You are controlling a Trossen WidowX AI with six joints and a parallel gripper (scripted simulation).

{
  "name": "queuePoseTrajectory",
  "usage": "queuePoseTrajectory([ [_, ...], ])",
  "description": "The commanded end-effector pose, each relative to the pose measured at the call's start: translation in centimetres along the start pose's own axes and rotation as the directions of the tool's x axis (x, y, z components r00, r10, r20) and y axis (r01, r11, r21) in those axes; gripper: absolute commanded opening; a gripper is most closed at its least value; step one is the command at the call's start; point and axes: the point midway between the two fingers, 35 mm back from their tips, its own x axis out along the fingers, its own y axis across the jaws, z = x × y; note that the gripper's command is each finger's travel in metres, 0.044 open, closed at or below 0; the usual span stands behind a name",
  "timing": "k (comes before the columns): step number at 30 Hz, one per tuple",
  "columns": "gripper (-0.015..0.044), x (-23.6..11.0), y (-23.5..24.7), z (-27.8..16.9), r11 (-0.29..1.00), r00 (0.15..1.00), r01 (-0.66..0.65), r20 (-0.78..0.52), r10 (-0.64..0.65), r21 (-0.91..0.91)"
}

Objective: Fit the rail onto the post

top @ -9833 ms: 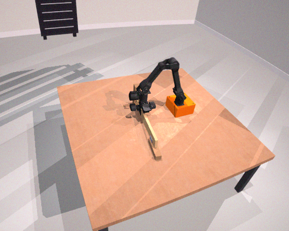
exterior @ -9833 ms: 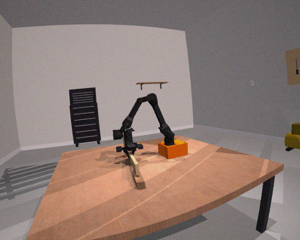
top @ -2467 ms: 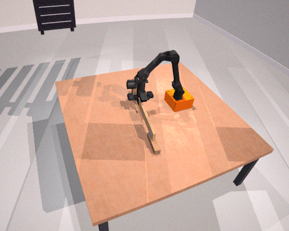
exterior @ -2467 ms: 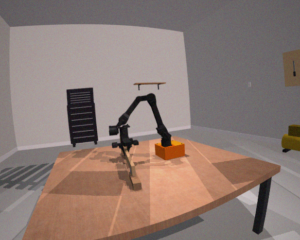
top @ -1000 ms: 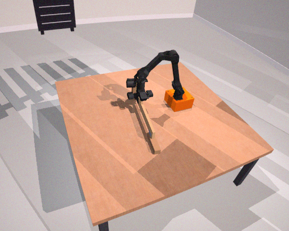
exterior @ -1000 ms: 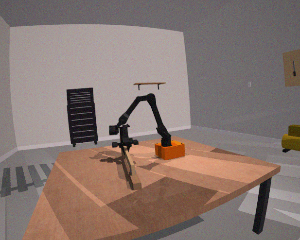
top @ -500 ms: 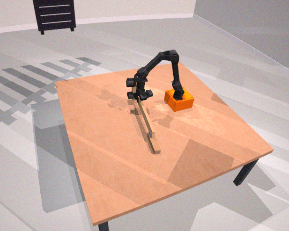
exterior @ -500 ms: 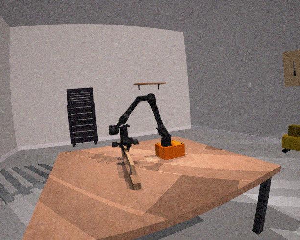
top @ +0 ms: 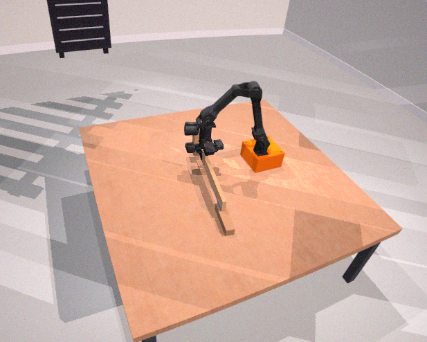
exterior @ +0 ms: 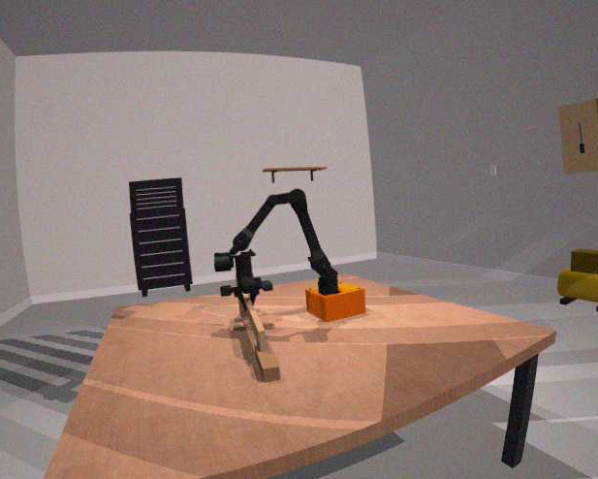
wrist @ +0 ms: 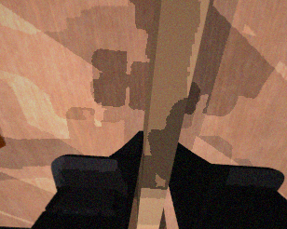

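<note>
Both jaws of your gripper (wrist: 154, 186) are clamped on the rail (wrist: 170, 93), lifting its near end above the table (top: 279, 228) while the far end sits at the footboard block (top: 226, 225). Your wrist view shows only the rail between dark fingers; the top and exterior views show the orange base (top: 261, 156) beside the rail.

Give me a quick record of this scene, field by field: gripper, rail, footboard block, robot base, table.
gripper: shut on the rail near its raised end
rail: tilted, slopes down to the footboard block
footboard block: low, on the table, rail's far end on it
robot base: orange box, beside the rail
table: wooden, dark legs
post and pegs: cannot tell
</note>
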Motion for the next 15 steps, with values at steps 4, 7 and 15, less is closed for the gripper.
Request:
queuePoseTrajectory([
  [4, 0.0, -0.04, -0.31, -0.34, 1.0, 1.0, 0.009, -0.001, -0.009, -0.002],
  [7, 0.0, 0.0, -0.33, -0.42, 1.0, 1.0, 0.009, -0.001, -0.009, -0.002],
  [15, 0.0, 0.0, -0.35, -0.66, 1.0, 1.0, 0.009, -0.002, -0.009, -0.002],
])
